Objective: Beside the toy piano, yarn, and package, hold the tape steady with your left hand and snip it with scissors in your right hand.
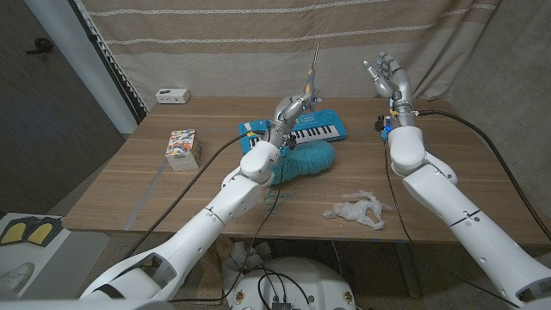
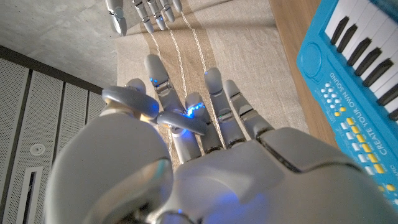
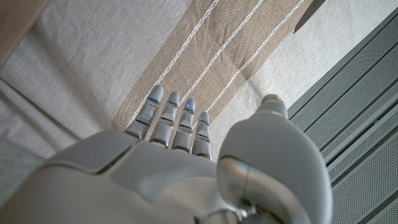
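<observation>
A small white device [image 1: 173,95] is being seen at the table's [image 1: 448,176] far left corner, about ten o'clock from the middle. A printed cardboard box [image 1: 182,149] is standing toward nine o'clock, with open wood all around it and on to the near edge. Near the centre, a soft blue ball of yarn [image 1: 306,160] is lying against the glossy blue plastic toy piano [image 1: 321,128], which is sitting toward twelve o'clock. The left hand [image 1: 293,109] is being held raised over the piano, and a thin grey strip [image 1: 312,71] is rising from it; what it is cannot be told. A crumpled clear plastic wrapper [image 1: 360,209] is lying at five o'clock, close to the near edge. The right hand [image 1: 386,76] is being held high at one o'clock, fingers spread and holding nothing.
</observation>
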Controlling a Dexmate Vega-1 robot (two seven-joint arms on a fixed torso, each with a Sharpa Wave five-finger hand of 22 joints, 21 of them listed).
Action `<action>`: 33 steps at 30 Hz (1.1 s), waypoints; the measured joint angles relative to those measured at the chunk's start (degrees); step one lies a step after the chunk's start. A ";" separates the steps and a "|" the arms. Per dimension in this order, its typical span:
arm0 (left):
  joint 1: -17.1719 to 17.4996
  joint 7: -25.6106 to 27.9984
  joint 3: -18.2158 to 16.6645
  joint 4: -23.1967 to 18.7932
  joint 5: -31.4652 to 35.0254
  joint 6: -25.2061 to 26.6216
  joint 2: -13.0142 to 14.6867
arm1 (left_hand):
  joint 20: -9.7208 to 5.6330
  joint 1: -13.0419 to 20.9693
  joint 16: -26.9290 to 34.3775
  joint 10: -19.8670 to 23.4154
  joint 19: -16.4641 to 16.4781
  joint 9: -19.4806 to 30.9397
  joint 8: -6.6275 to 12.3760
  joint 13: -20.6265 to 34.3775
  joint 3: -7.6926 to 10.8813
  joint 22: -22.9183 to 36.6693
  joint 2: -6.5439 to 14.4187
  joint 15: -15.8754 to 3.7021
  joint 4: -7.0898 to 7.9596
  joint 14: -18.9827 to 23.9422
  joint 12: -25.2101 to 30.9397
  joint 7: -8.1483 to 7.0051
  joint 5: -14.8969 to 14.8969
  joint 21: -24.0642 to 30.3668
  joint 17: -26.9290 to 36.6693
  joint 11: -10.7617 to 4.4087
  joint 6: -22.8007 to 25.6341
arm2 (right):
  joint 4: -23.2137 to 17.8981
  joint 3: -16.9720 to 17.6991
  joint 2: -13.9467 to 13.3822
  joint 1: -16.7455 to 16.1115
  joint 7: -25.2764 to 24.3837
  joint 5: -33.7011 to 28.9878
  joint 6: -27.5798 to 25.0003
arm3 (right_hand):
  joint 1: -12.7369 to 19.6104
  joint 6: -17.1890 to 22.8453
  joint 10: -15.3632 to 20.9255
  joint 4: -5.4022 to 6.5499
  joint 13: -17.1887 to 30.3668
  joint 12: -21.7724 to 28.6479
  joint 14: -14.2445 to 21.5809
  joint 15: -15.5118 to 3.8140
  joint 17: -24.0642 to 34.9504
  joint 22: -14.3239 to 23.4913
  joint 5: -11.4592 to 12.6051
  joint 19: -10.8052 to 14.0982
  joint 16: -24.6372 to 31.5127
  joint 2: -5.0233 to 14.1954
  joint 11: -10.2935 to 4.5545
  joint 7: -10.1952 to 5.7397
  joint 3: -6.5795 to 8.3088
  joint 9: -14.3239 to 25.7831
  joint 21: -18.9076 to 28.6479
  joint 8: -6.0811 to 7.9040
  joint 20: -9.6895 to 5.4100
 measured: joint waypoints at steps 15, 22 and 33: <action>-2.17 -4.02 -0.45 8.62 -0.10 -17.36 -5.43 | 0.02 0.13 0.17 0.38 -0.02 -0.79 -1.52 -0.18 0.47 0.26 0.15 -0.07 0.48 -0.97 -0.05 -1.96 1.48 0.00 -0.43 -0.38 0.27 | -0.49 -0.18 -0.41 -0.03 0.00 -0.17 -0.22 | -0.43 0.00 -0.16 0.00 0.00 0.00 0.01 0.00 0.01 0.00 0.00 0.00 0.00 -0.09 -0.46 0.00 0.00 -0.28 -0.54 0.22 0.00; -2.54 -5.76 -0.76 10.52 -2.03 -20.03 -7.05 | -0.01 0.10 0.17 0.71 -0.44 -0.79 -1.94 -0.19 0.14 0.26 0.12 0.01 0.81 -1.05 -0.06 -2.56 1.94 0.00 -0.43 -0.71 0.29 | -0.82 -0.29 -0.56 -0.10 -0.01 -0.43 -0.91 | -0.62 0.00 -0.09 -0.20 0.00 0.00 0.01 0.00 0.01 0.00 -0.45 0.00 0.00 -0.01 -0.53 0.00 -0.21 -0.28 -0.75 0.22 0.00; -2.52 -8.00 -1.36 12.35 -5.15 -22.73 -9.49 | -0.01 -0.88 0.17 1.02 -0.44 -1.02 -3.34 -0.21 -0.20 0.26 -0.40 0.01 1.65 -1.05 -0.07 -3.30 2.83 0.30 -0.66 -1.02 -0.21 | -1.00 -0.48 -0.58 -0.14 -0.29 -0.86 -1.44 | -0.61 0.00 -0.09 -0.20 0.00 0.00 0.01 -0.01 0.02 0.00 -0.45 0.00 0.00 -0.01 -0.53 0.00 -0.21 -0.28 -1.16 0.22 0.00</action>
